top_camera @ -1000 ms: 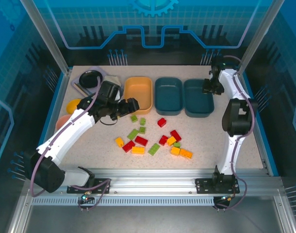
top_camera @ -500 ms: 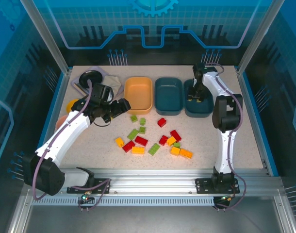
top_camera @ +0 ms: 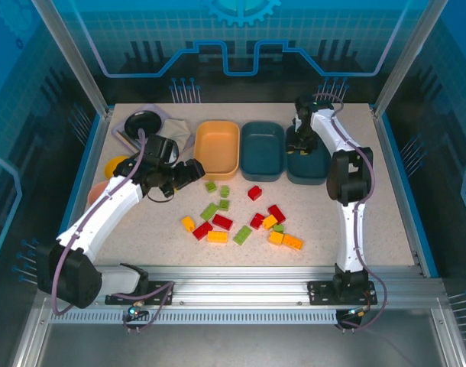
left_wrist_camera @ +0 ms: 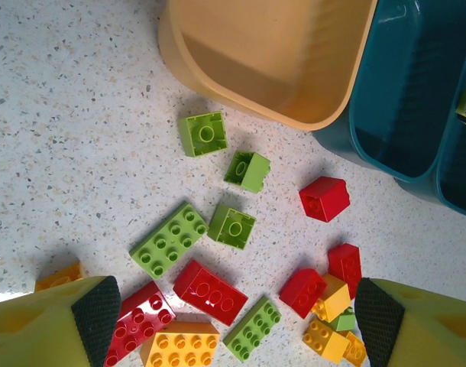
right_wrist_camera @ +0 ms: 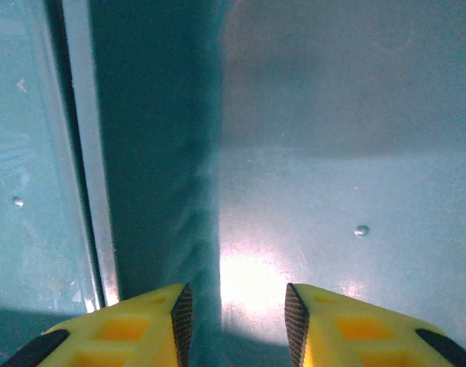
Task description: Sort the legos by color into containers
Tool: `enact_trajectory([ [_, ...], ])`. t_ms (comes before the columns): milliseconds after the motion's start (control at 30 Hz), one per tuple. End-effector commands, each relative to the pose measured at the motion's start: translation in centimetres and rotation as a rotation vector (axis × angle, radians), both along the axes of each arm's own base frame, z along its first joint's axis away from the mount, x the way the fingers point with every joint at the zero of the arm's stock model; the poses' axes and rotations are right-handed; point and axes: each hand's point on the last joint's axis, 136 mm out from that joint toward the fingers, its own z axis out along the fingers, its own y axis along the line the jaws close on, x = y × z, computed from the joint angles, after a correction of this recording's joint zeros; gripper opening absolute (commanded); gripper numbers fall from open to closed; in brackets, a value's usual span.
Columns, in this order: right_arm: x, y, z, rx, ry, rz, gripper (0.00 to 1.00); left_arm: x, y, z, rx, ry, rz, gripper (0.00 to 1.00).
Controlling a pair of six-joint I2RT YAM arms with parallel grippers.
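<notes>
Loose legos (left_wrist_camera: pixel 210 290), unsorted.
Above, left gripper (left_wrist_camera: pixel 233 317) gapes empty; right gripper (right_wrist_camera: pixel 233 310) narrowly parted at tray (right_wrist_camera: pixel 149 153) wall (grip unclear).

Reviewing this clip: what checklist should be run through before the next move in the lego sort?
1. Left tool open, nothing between its fingers: ok.
2. Legos lie loose on the table under the left tool: ok.
3. Yellow-orange tray upright and bare inside: ok.
4. Middle teal tray bare inside: ok.
5. Right tool free of the right teal tray: cannot tell. Its jaws stand apart over a tray wall, and whether they clamp it is unclear.
</notes>
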Motion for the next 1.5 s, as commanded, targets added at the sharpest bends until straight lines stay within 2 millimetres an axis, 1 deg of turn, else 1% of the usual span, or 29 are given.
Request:
enact_trajectory([
  [0,-0.5,-0.1,4.0,-0.035,-0.08,-0.007,0.41,-0.7,-0.2,0.7,-0.041,-0.004,-0.012,0.84],
  [67,-0.9,-0.3,7.2,-0.049,-0.163,-0.025,0.46,-0.9,-0.6,1.0,-0.06,-0.013,-0.023,0.84],
  [100,-1.5,-0.1,8.9,-0.052,-0.202,-0.03,0.48,-1.0,-0.7,1.1,-0.073,-0.014,-0.027,0.85],
  [133,-2.2,0.1,10.0,-0.059,-0.225,-0.036,0.51,-1.2,-1.0,1.3,-0.086,-0.017,-0.034,0.88],
  [200,-4.9,0.3,12.0,-0.079,-0.245,-0.076,0.54,-1.6,-1.6,1.7,-0.109,-0.028,-0.056,0.91],
  [233,-6.3,0.5,12.3,-0.072,-0.239,-0.101,0.55,-1.9,-2.0,1.9,-0.116,-0.032,-0.068,0.91],
  [267,-8.3,0.8,12.5,-0.051,-0.23,-0.139,0.55,-2.2,-2.4,2.0,-0.124,-0.039,-0.085,0.91],
  [400,-17.1,2.5,11.1,0.047,-0.172,-0.225,0.6,-3.7,-4.3,2.0,-0.142,-0.05,-0.159,0.91],
  [433,-18.9,2.8,10.5,0.066,-0.153,-0.231,0.62,-4.1,-4.9,1.9,-0.146,-0.05,-0.18,0.91],
  [467,-20.9,2.9,10.0,0.073,-0.121,-0.239,0.63,-4.6,-5.3,1.5,-0.148,-0.042,-0.198,0.91],
  [533,-25.1,2.5,8.4,0.05,-0.024,-0.261,0.63,-5.7,-6.1,1.0,-0.15,-0.024,-0.233,0.91],
  [600,-29.1,2.8,6.7,0.05,0.09,-0.262,0.65,-6.7,-6.6,0.3,-0.142,-0.004,-0.262,0.9],
  [700,-34.1,3.6,4.3,0.034,0.242,-0.24,0.66,-7.8,-6.7,-0.5,-0.142,0.014,-0.274,0.9],
  [767,-36.1,4.3,3.0,0.034,0.293,-0.224,0.67,-8.2,-6.7,-0.7,-0.148,0.019,-0.274,0.9],
  [867,-37.7,4.1,1.2,0.022,0.354,-0.237,0.67,-8.6,-6.7,-0.6,-0.156,0.023,-0.28,0.9],
  [933,-37.8,4.3,0.4,0.026,0.362,-0.242,0.65,-9.0,-6.8,-0.6,-0.156,0.024,-0.291,0.9],
  [967,-38.0,4.3,0.0,0.014,0.368,-0.244,0.6,-9.2,-6.8,-0.6,-0.154,0.027,-0.294,0.9],
  [1000,-38.2,4.2,-0.5,0.001,0.379,-0.247,0.59,-9.3,-6.8,-0.5,-0.155,0.026,-0.297,0.9],
  [1100,-38.3,4.1,-1.8,-0.027,0.385,-0.237,0.59,-9.6,-6.6,-0.4,-0.156,0.02,-0.296,0.9],
  [1133,-38.2,4.0,-2.2,-0.04,0.382,-0.234,0.59,-9.6,-6.6,-0.4,-0.157,0.019,-0.294,0.9],
  [1267,-36.5,3.9,-3.3,-0.059,0.356,-0.209,0.62,-9.8,-6.5,-0.2,-0.169,0.01,-0.283,0.9],
  [1333,-35.8,3.4,-3.9,-0.089,0.364,-0.211,0.63,-9.9,-6.4,-0.1,-0.171,0.007,-0.279,0.9],
  [1467,-33.4,2.6,-4.3,-0.096,0.339,-0.213,0.63,-9.9,-6.4,0.1,-0.175,-0.004,-0.273,0.9],
])
